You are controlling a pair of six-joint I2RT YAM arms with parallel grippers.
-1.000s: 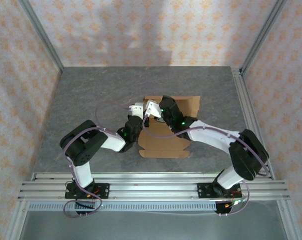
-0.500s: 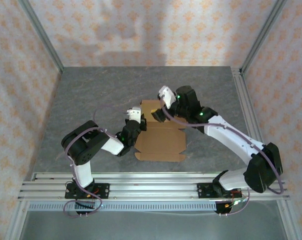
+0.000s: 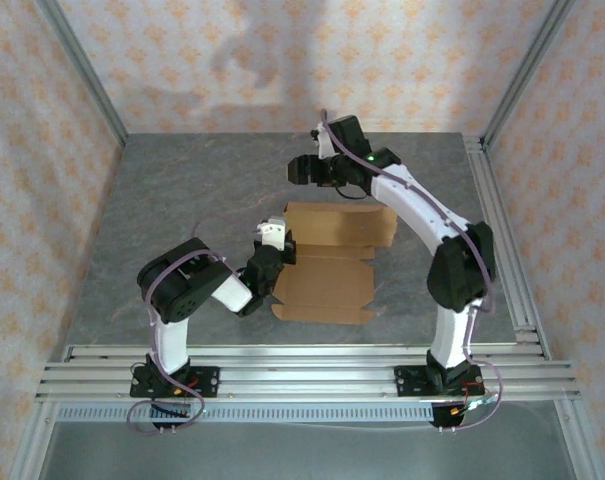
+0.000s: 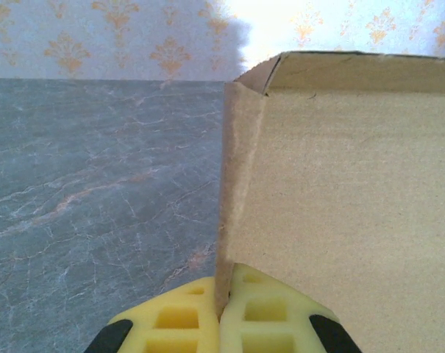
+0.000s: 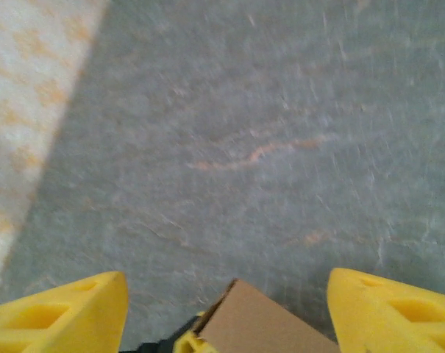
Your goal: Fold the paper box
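1. Pinching paper box [image 3: 327,275] by its left edge: left hand [image 4: 223,309], shut tight on cardboard.
2. Right hand [image 3: 300,170] wide open, empty, upper centre.
3. Box mid-frame on desk [image 3: 182,190].

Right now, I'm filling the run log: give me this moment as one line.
left gripper: shut on box wall | right gripper: open, hovering beyond box | box: partly folded, on table

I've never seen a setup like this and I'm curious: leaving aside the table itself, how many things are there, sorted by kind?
Robot arms: 2 (left arm, right arm)
Cardboard pieces: 1 (the paper box, tan, partly folded, one wall standing)
Total: 3
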